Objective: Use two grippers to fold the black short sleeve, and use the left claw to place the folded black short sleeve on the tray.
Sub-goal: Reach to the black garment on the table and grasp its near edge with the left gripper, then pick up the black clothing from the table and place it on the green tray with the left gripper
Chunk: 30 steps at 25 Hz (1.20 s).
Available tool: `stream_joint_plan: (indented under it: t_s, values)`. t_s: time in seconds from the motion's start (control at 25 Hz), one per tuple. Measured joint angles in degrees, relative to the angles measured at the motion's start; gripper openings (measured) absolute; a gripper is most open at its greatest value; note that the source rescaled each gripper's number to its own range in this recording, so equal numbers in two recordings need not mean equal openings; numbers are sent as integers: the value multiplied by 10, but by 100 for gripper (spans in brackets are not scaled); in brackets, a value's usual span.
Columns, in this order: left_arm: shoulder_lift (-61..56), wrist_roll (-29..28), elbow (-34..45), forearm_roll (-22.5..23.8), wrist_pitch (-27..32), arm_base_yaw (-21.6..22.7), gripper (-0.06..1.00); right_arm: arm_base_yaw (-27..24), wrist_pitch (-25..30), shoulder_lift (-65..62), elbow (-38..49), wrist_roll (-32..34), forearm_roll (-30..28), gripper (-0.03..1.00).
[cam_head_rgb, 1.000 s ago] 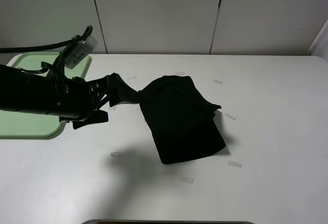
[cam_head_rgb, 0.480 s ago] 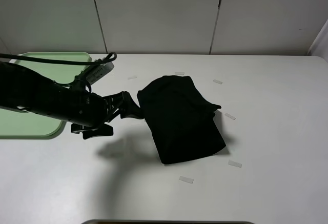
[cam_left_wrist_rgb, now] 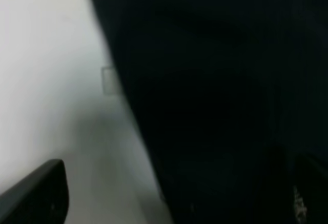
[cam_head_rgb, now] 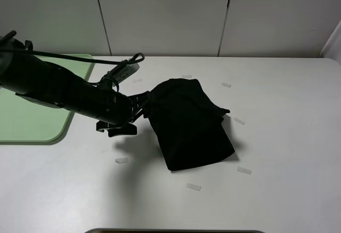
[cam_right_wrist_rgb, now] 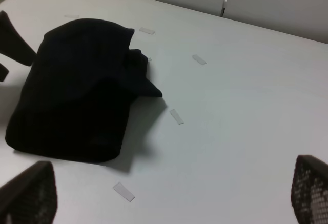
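The black short sleeve (cam_head_rgb: 189, 123) lies folded into a thick bundle a little right of the middle of the exterior high view, on the white table (cam_head_rgb: 287, 153). One corner of the cloth sticks out toward the right side of the bundle. Small whitish tape strips (cam_head_rgb: 244, 170) are scattered on the table around it, for example below the bundle and at its right.

The left arm (cam_head_rgb: 58, 90) comes in from the left edge of the frame and points to the right. The left claw (cam_head_rgb: 139, 106) is at the left edge of the bundle, touching it or just beside it. In the left wrist view the black cloth (cam_left_wrist_rgb: 215, 101) fills most of the picture, and one dark finger (cam_left_wrist_rgb: 38, 196) shows in a corner over the bare table, with a second dark finger (cam_left_wrist_rgb: 312, 188) at the opposite side. The fingers stand apart, one on each side of the cloth edge, but I cannot tell if they already press the fabric or not.

The tray (cam_head_rgb: 32, 118), pale green, is at the left edge of the exterior high view, partly hidden behind the left arm. It is well apart from the shirt.

The right gripper (cam_right_wrist_rgb: 169, 193) is not seen in the exterior high view. In the right wrist view its two fingertips (cam_right_wrist_rgb: 28, 193) are spread wide with nothing between them, and it looks at the bundle from a distance.
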Motion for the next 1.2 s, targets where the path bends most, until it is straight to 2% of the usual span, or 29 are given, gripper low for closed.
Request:
stream_joint_plan:
  t_s: [0.44,0.52,0.64,0.76,0.88,1.0,1.2]
  values:
    - [56,-13,-65,0,-1,-36,85,0,0,0,0,0,0,100]
    - [70,-18,-79,0,-1,-44,82,0,0,0,0,0,0,100]
    - [88,-27,-98,0,-1,-54,68,0,0,0,0,0,0,100]
    - [99,-29,-112,0,-1,-59,46,0,0,0,0,0,0,100]
    - [102,-30,-120,0,-3,-60,30,0,0,0,0,0,0,100]
    - [102,-30,-125,0,-7,-60,21,0,0,0,0,0,0,100]
    - [102,-1,-125,8,-6,-48,19,0,0,0,0,0,0,100]
